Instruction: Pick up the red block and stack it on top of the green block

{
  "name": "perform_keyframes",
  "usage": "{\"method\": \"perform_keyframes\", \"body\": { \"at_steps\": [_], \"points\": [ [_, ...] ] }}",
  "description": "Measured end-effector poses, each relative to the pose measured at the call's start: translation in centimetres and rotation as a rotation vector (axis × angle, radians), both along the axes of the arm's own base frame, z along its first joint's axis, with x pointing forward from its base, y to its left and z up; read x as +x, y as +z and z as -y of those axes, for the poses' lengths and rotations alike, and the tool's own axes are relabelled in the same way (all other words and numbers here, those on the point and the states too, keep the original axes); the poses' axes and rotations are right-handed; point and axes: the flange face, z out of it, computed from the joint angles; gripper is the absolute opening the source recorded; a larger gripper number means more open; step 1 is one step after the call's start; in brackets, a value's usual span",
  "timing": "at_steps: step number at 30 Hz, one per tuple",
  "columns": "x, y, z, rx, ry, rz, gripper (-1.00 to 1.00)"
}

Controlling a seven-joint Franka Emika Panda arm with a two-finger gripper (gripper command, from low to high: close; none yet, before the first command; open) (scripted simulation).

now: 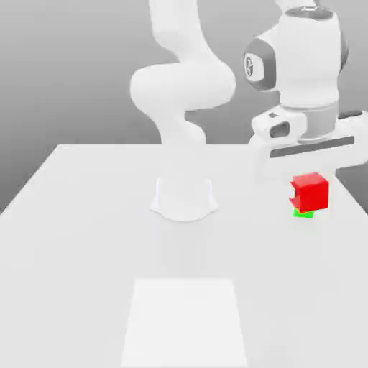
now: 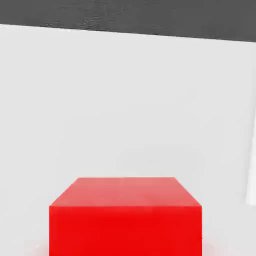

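The red block (image 1: 310, 191) sits between the fingers of my gripper (image 1: 309, 192), which is shut on it at the exterior view's right side of the table. Directly beneath it lies the green block (image 1: 303, 213), with just a thin green strip showing under the red block's lower edge. I cannot tell whether the two blocks touch. In the hand view the red block (image 2: 125, 216) is close to the camera, with the white table (image 2: 125, 100) behind it; the green block is hidden there.
The arm's white base (image 1: 184, 198) stands at the middle of the table (image 1: 72, 237). A paler white rectangle (image 1: 185, 320) is marked on the surface near the front edge. The table's right edge runs close to the blocks.
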Motion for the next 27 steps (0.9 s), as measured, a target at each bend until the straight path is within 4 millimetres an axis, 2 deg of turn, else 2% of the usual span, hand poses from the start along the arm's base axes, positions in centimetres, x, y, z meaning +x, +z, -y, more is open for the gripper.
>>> {"method": "perform_keyframes", "body": {
  "at_steps": [5,9,13,18,21,25,27],
  "points": [
    [-6.8,0.0,-4.8,-0.011,0.176,0.007,-1.0],
    [-12.4,-1.1,-7.3,-0.033,0.311,0.011,-1.0],
    [-17.6,-3.2,-8.8,-0.065,0.438,0.015,-1.0],
    [-23.1,-6.8,-9.2,-0.116,0.584,0.019,-1.0],
    [-25.1,-9.4,-9.1,-0.142,0.643,0.023,-1.0],
    [-25.3,-13.1,-9.1,-0.149,0.653,0.028,-1.0],
    [-25.3,-13.1,-9.1,-0.149,0.653,0.028,-1.0]
  ]
}}
